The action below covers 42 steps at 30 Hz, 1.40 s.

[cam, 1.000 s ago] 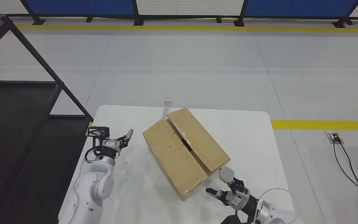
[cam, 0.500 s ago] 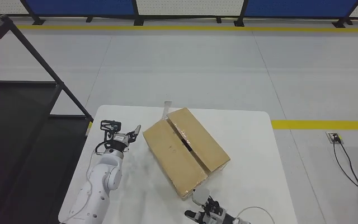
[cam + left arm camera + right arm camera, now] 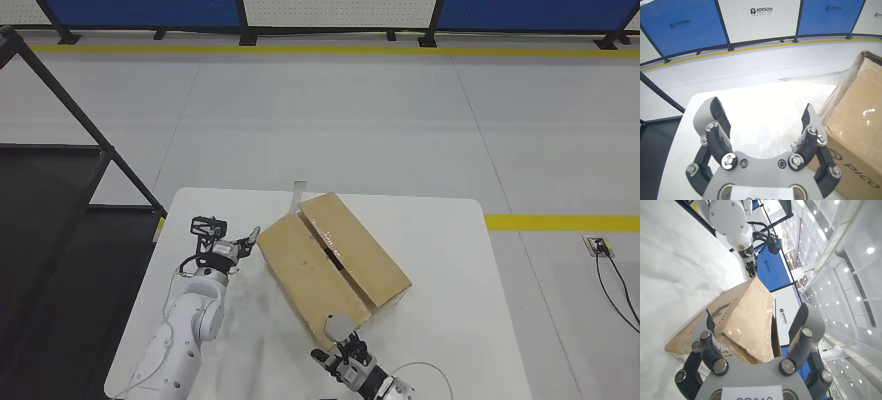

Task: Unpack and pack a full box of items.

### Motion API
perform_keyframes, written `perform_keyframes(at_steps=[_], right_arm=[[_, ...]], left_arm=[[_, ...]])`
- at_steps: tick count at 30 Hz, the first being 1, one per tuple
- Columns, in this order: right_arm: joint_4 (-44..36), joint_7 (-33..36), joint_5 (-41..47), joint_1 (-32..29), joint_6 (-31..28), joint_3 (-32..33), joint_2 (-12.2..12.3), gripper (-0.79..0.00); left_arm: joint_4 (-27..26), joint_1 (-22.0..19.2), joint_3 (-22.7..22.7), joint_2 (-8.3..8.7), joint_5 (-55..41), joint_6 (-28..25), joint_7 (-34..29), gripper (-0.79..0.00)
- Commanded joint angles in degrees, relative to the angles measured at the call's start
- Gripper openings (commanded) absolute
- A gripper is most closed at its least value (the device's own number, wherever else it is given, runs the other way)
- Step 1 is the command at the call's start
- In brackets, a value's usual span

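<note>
Unpacking is only starting, I judge: the brown taped cardboard box lies flaps-up mid white counter. The left tool is spread wide at its 9 o'clock corner, and the right tool is spread wide astride the 6 o'clock flap edge. Next: pinch and lift.

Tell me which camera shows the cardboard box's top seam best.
The top view: the whole cardboard box lies in frame, its centre seam running end to end between the two top flaps. The left wrist view shows one side wall and a loose tape strip. The right wrist view shows the near end, one flap edge crumpled.
</note>
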Motion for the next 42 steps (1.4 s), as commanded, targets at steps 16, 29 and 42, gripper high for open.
perform_keyframes(at_steps=[16,29,42], right_arm=[[-3.56,2.95,-1.74,-5.04,0.76,7.47,1.26,0.000],[-6.15,2.10,6.32,-8.55,-0.55,17.77,2.42,0.000],[-9.11,-1.74,17.44,-10.10,4.04,21.93,2.33,0.000]], left_arm=[[-2.54,2.98,-0.87,0.41,0.85,-4.38,0.02,0.000],[-6.03,7.28,-1.72,1.22,2.37,-11.23,1.85,0.000],[-11.99,13.16,-1.60,1.85,5.04,-13.78,2.98,0.000]])
